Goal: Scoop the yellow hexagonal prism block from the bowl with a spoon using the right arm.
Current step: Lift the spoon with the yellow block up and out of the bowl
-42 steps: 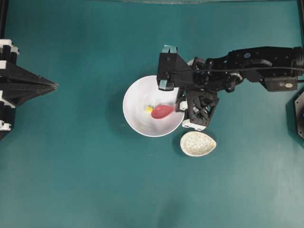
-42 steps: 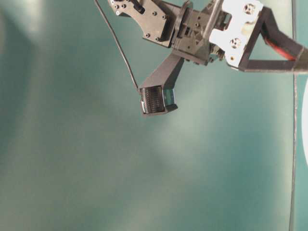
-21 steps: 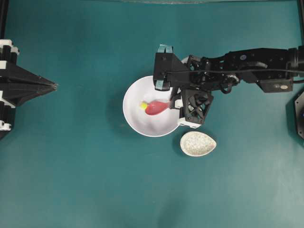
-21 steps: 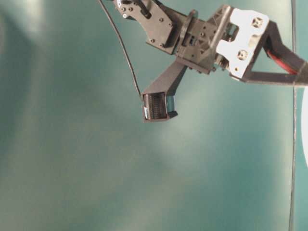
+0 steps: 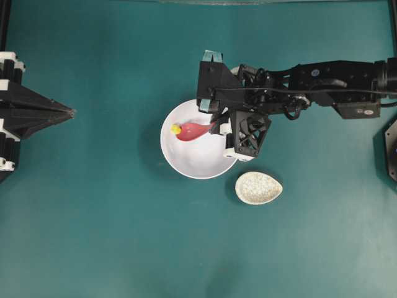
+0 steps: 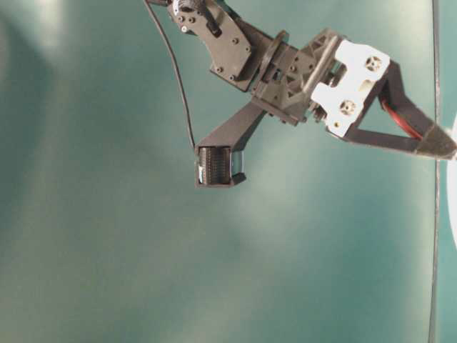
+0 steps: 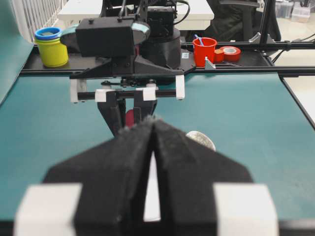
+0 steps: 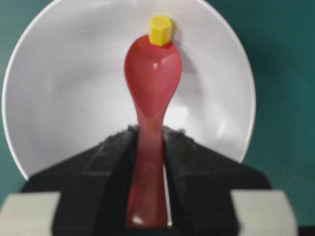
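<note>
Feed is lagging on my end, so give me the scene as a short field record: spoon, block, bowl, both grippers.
spoon: held by its handle, scoop inside the bowl
block: yellow, at the scoop's tip, against the bowl wall, already on the scoop
bowl: white, on the table
right gripper: shut on the spoon
left gripper: shut, far from the bowl
spoon rest: beside the bowl

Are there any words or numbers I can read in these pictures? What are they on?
No text can be read anywhere.
Small white label on the right arm: too small to read.
White spot on the black base behind the claw: too blurred to read.
Spoon, bowl, yellow block, speckled spoon rest, red cup, yellow jar: no writing.
</note>
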